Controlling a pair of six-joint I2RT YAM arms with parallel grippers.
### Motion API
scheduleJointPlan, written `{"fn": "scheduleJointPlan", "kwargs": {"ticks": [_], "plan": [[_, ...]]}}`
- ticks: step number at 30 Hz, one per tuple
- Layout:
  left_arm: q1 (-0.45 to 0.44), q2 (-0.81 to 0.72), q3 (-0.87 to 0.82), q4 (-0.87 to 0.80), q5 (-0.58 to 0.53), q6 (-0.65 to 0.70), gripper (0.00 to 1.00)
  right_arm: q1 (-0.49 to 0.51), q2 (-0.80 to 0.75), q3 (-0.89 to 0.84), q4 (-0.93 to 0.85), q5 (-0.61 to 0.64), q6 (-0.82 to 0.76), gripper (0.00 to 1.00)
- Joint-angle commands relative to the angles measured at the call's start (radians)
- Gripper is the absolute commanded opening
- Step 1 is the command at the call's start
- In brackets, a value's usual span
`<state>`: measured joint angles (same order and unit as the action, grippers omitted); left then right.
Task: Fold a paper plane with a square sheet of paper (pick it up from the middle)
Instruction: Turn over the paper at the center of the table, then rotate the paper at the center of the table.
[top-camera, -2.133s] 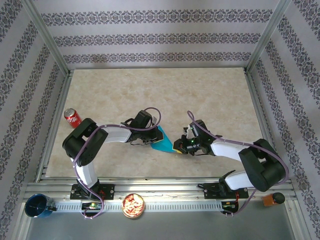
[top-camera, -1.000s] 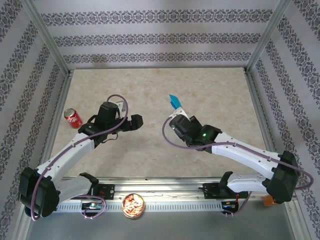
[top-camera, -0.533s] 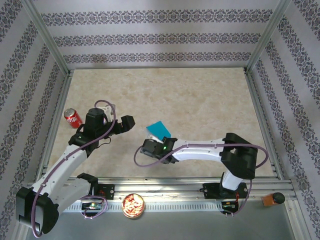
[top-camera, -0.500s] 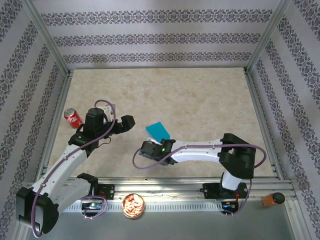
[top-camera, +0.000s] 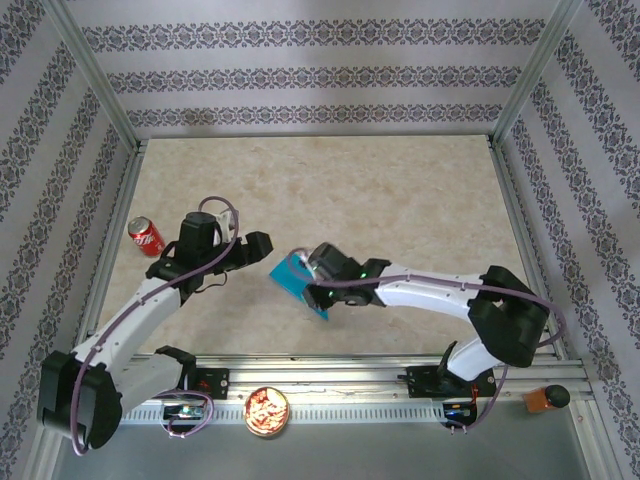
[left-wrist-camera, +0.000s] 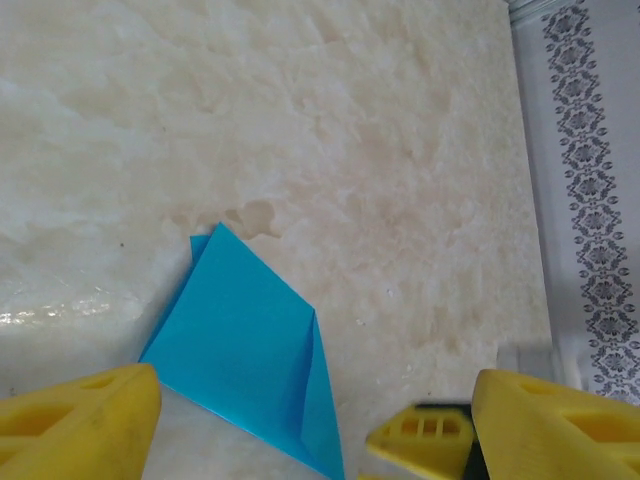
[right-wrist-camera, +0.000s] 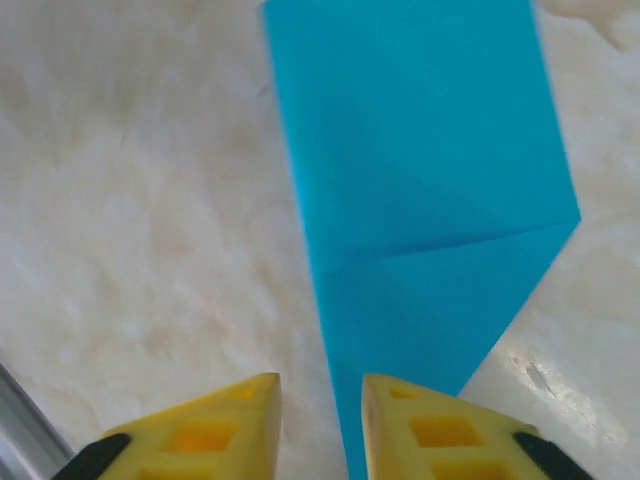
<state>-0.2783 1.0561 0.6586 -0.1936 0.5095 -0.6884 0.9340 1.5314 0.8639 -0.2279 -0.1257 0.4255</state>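
**Finding 1: workpiece.** We find the turquoise paper (top-camera: 296, 285) lying flat on the marbled table (top-camera: 400, 190). In the overhead view it sits just toward 7 o'clock from the table's centre. It is folded, not a full square. The left wrist view shows a kite-like outline with a sharp point at 12 o'clock and a narrow flap along its 3 o'clock edge. The right wrist view shows one slanted crease across it.

**Finding 2: left gripper (left-wrist-camera: 315, 372).** Its yellow fingers (left-wrist-camera: 80, 420) stand wide apart with nothing between them. The paper lies on the table just ahead of them. Overhead, this gripper sits near the paper, on its 10 o'clock side.

**Finding 3: right gripper (right-wrist-camera: 320, 385).** Its pair of fingers (right-wrist-camera: 205, 432) is parted by a narrow gap, through which we see table and part of the paper. The tapering end of the paper runs toward 6 o'clock into that gap, close against the finger on the 3 o'clock side. We cannot tell whether that finger touches it, and the paper is not pinched. Overhead, the right arm reaches in from 3 o'clock.

**Finding 4: surroundings.** A red soda can (top-camera: 146, 237) stands upright near the table's 9 o'clock edge, well apart from the paper. A dark blue cup (top-camera: 75, 412) and a bowl (top-camera: 267, 410) of reddish pieces sit on the near rail.
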Motion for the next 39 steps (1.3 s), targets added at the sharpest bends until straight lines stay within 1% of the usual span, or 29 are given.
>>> {"fn": "scheduleJointPlan", "kwargs": {"ticks": [1, 2, 4, 6, 9, 12, 15, 20, 22, 25, 29, 31, 33, 37, 39], "plan": [[0.011, 0.027, -0.003, 0.061, 0.048, -0.047, 0.74, -0.107, 0.045, -0.070, 0.202, -0.285, 0.236, 0.18], [0.012, 0.034, -0.007, 0.067, 0.055, -0.057, 0.71, -0.126, 0.064, -0.074, 0.223, -0.314, 0.263, 0.15], [0.012, 0.050, -0.011, 0.081, 0.076, -0.072, 0.66, -0.136, 0.100, -0.069, 0.242, -0.347, 0.273, 0.13], [0.011, 0.056, -0.009, 0.071, 0.084, -0.078, 0.65, -0.138, 0.132, -0.056, 0.235, -0.355, 0.275, 0.13], [0.012, 0.054, -0.011, 0.059, 0.078, -0.074, 0.65, -0.136, 0.177, -0.036, 0.234, -0.366, 0.284, 0.10], [0.012, 0.055, -0.011, 0.064, 0.094, -0.075, 0.61, -0.135, 0.201, -0.038, 0.219, -0.318, 0.309, 0.12], [0.013, 0.074, -0.009, 0.066, 0.106, -0.087, 0.57, -0.136, 0.213, -0.064, 0.213, -0.253, 0.366, 0.11], [0.004, 0.126, -0.019, 0.105, 0.138, -0.129, 0.49, -0.141, 0.225, -0.090, 0.217, -0.212, 0.432, 0.11], [-0.007, 0.147, -0.018, 0.120, 0.147, -0.136, 0.45, -0.139, 0.220, -0.106, 0.225, -0.187, 0.482, 0.11], [-0.036, 0.184, -0.010, 0.139, 0.149, -0.146, 0.42, -0.138, 0.190, -0.149, 0.259, -0.133, 0.564, 0.11], [-0.078, 0.248, -0.004, 0.180, 0.142, -0.171, 0.33, -0.136, 0.147, -0.221, 0.356, -0.084, 0.690, 0.11], [-0.117, 0.285, -0.017, 0.256, 0.112, -0.212, 0.31, -0.129, 0.135, -0.250, 0.407, -0.064, 0.746, 0.11], [-0.163, 0.330, -0.018, 0.333, 0.080, -0.256, 0.28, -0.118, 0.126, -0.261, 0.427, -0.043, 0.771, 0.11], [-0.223, 0.447, 0.045, 0.353, 0.054, -0.262, 0.25, -0.101, 0.116, -0.276, 0.464, -0.012, 0.807, 0.10], [-0.238, 0.497, 0.064, 0.373, 0.048, -0.272, 0.23, -0.098, 0.113, -0.312, 0.543, 0.000, 0.853, 0.09]]}}
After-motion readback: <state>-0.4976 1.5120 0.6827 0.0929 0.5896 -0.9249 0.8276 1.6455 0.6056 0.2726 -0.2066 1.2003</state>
